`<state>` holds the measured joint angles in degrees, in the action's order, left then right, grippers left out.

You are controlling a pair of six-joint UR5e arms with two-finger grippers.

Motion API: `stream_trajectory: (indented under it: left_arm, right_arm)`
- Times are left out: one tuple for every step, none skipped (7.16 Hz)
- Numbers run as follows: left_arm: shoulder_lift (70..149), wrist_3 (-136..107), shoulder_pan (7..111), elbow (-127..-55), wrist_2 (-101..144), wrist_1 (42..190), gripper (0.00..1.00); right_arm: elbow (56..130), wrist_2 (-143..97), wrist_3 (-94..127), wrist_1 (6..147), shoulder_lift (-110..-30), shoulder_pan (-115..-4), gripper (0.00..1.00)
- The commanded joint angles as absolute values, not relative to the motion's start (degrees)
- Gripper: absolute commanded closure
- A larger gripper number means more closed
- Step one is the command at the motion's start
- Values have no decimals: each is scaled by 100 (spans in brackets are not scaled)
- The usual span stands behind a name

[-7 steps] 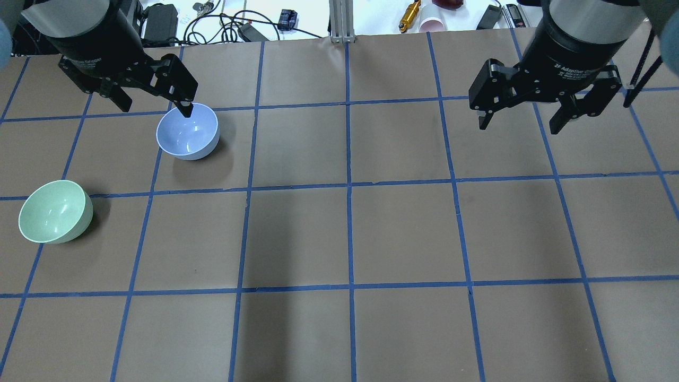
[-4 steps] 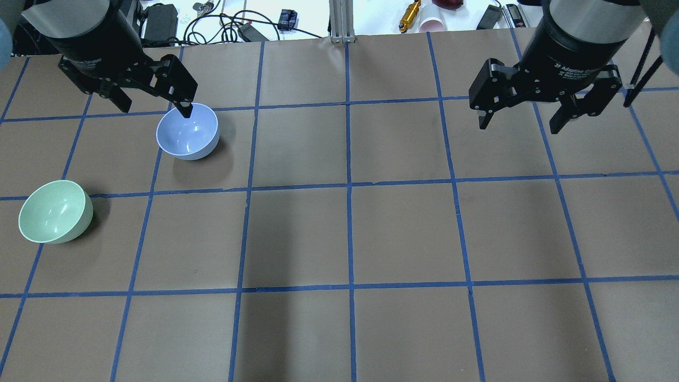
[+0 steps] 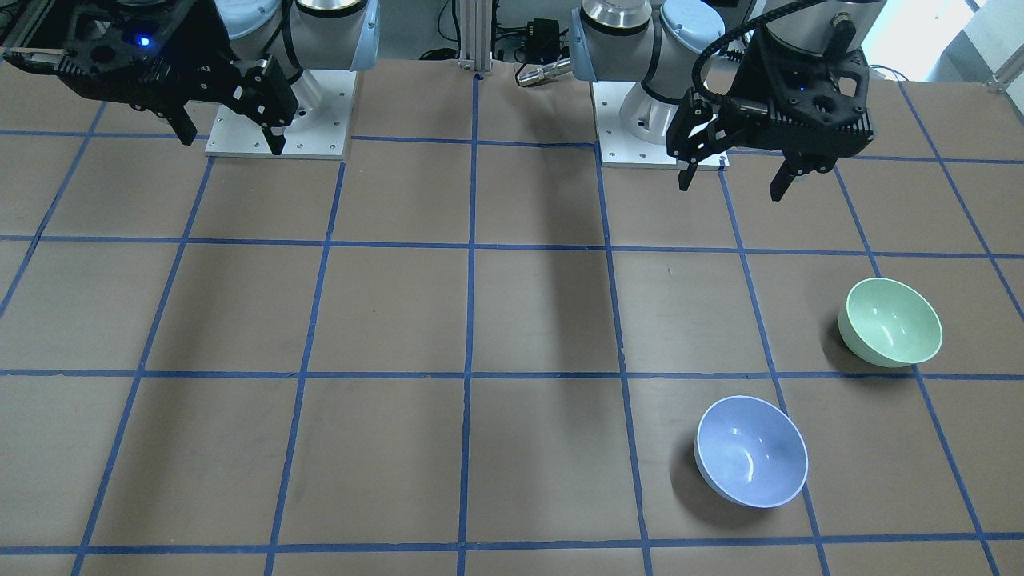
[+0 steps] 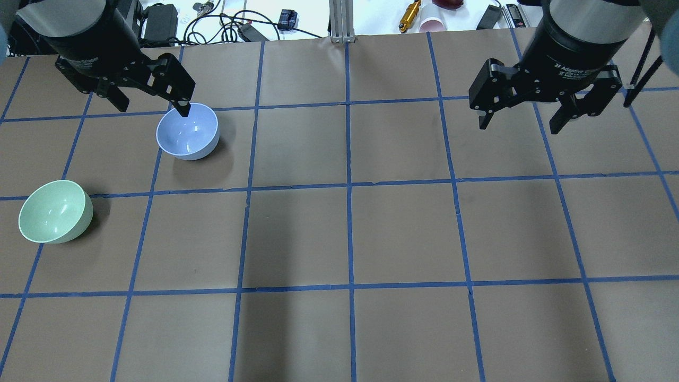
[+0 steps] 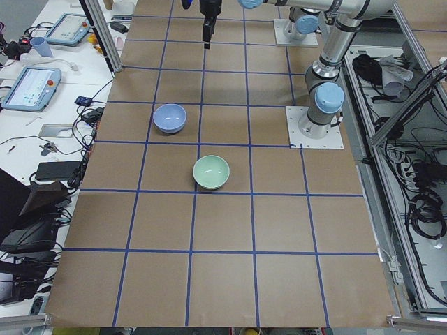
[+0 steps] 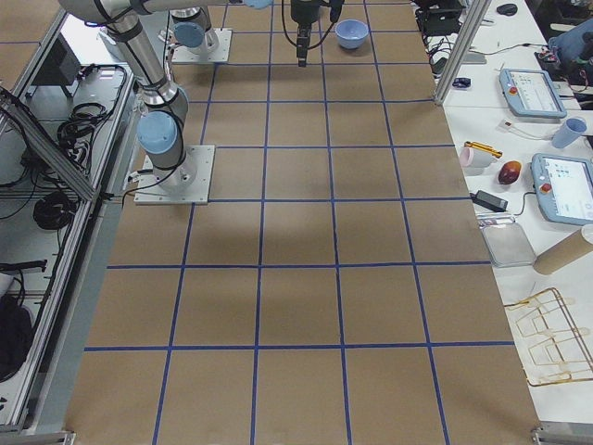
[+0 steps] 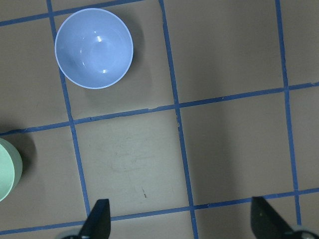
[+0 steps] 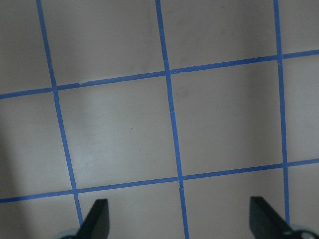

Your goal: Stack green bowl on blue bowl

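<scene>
The green bowl [image 4: 55,211] stands upright near the left edge of the top view; it also shows in the front view [image 3: 890,322] and at the left edge of the left wrist view [image 7: 7,169]. The blue bowl [image 4: 187,131] stands upright, one grid square farther and to the right of it [image 3: 750,451] [image 7: 93,48]. The two bowls are apart. My left gripper [image 4: 154,109] is open and empty, held high above the table on my side of the blue bowl [image 3: 730,188]. My right gripper [image 4: 518,127] is open and empty, high over the right half [image 3: 232,144].
The table is brown paper with a blue tape grid [image 4: 348,183]. Cables, a yellow tool [image 4: 409,15] and a pink cup [image 4: 432,24] lie beyond the far edge. The arms' base plates [image 3: 276,112] sit at my side of the table.
My left gripper has edged very slightly to the left. The bowls and my right gripper have not moved.
</scene>
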<state>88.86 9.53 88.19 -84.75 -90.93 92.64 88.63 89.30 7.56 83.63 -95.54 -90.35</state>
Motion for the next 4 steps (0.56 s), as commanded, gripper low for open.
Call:
stream_trajectory:
  left_arm:
    - [8894,958,8780,-8473,-9070,9255,0]
    - [8912,958,8772,-8481,-9070,9246,0]
    - [8912,984,8754,-8481,-9070,9246,0]
    - [8912,984,8737,-8481,-9079,9246,0]
  right_arm:
    - [8859,8930,756,8367,-9554,-9035,0]
    - [8859,8930,756,8358,-9554,-9035,0]
    - [8859,8930,756,8367,-9554,-9035,0]
    - [8868,8930,756,8367,-9554,-9035,0]
